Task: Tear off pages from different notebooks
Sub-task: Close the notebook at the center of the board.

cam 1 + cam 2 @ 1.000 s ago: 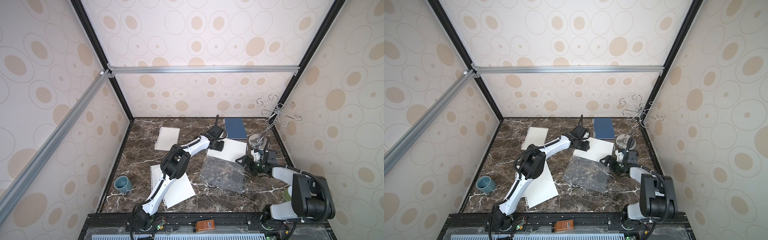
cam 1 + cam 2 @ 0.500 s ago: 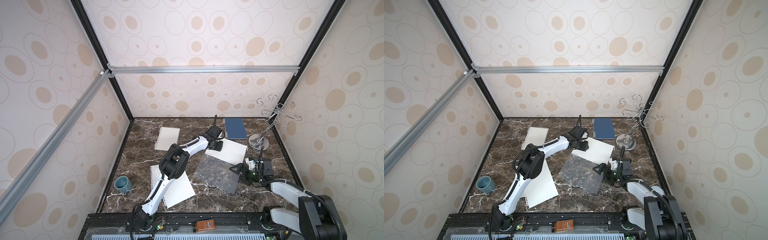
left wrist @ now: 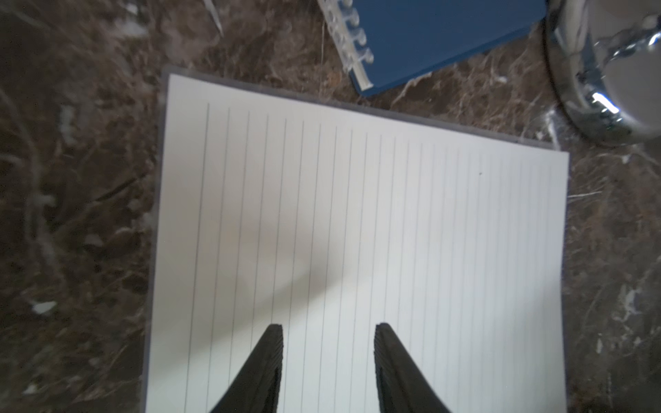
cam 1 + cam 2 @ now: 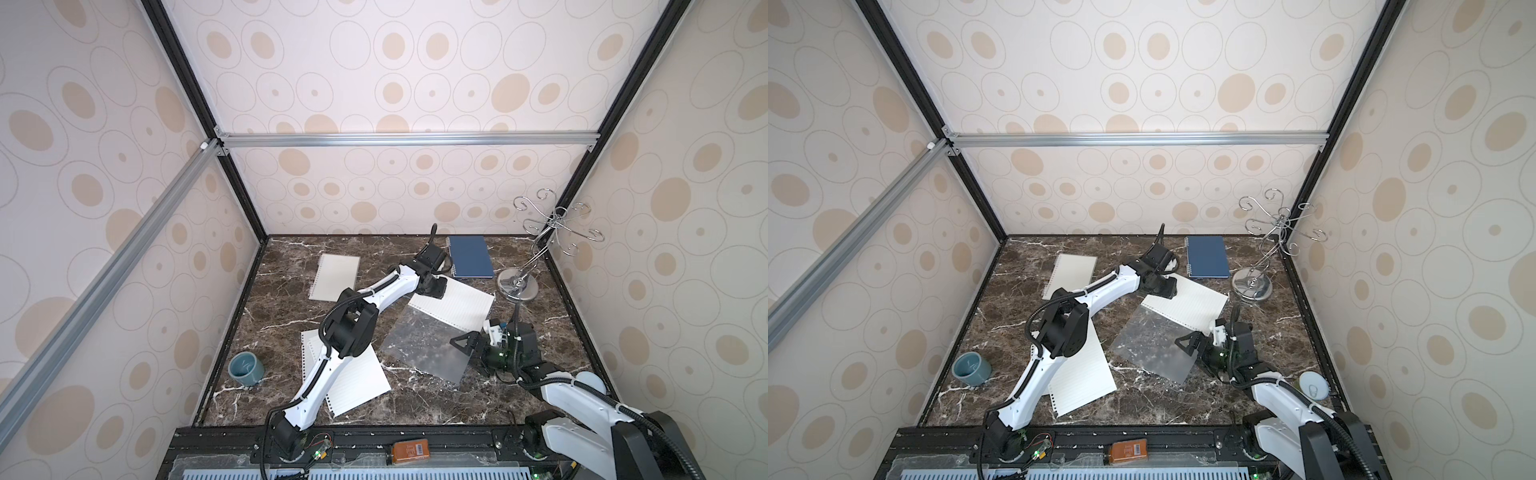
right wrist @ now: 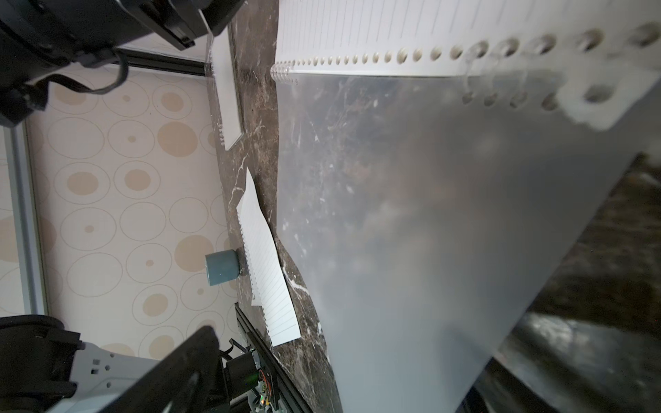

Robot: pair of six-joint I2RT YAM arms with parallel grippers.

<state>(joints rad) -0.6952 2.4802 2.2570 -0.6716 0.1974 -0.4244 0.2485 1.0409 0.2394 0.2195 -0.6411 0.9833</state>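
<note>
A closed dark-blue wire-bound notebook [image 4: 471,256] lies flat right of frame centre, and a small closed white clear-covered notebook [image 4: 334,277] left of centre. Lower, a larger white lined notebook [image 4: 455,305] lies open, its clear cover [image 4: 422,351] folded out below. Two loose lined pages [image 4: 359,380] overlap at lower centre.

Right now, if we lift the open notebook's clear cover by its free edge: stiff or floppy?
Likely floppy: the clear cover is a thin sheet, its long edge bowed in the right wrist view. Probably slick; it looks glossy. It hangs on the spiral binding, so lifting may tug the open notebook.
</note>
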